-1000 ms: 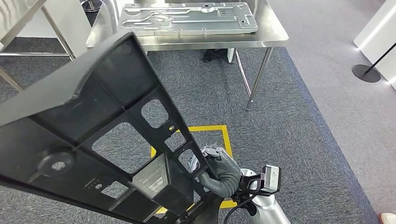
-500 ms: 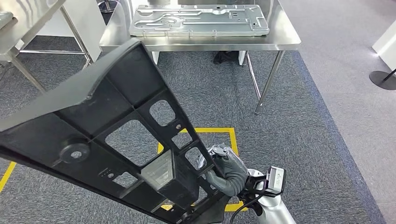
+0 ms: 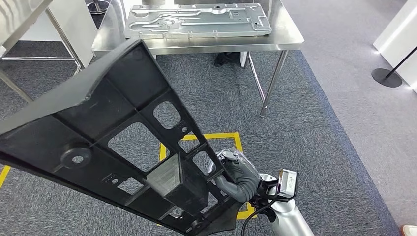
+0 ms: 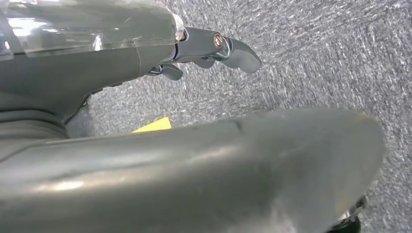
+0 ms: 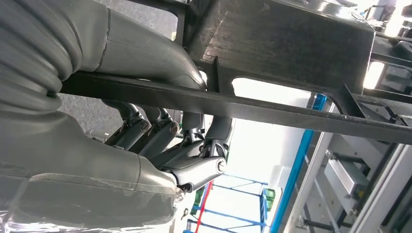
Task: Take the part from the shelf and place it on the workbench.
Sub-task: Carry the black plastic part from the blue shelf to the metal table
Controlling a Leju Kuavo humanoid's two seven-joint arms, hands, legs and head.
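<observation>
1 black part (image 3: pixel 98 142), large and ribbed, tilted in the air over grey carpet (image 3: pixel 314 128), well short of the steel tabletop (image 3: pixel 290 37). Right hand (image 3: pixel 239 177) low at its near edge, fingers (image 5: pixel 160 131) wrapped round a rib. Left hand (image 4: pixel 145 48): fingers apart, empty.

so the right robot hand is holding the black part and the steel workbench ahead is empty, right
Not quite. The right robot hand does hold the black part, but the steel workbench is not empty: the head view shows a flat metal panel lying on it.
</observation>
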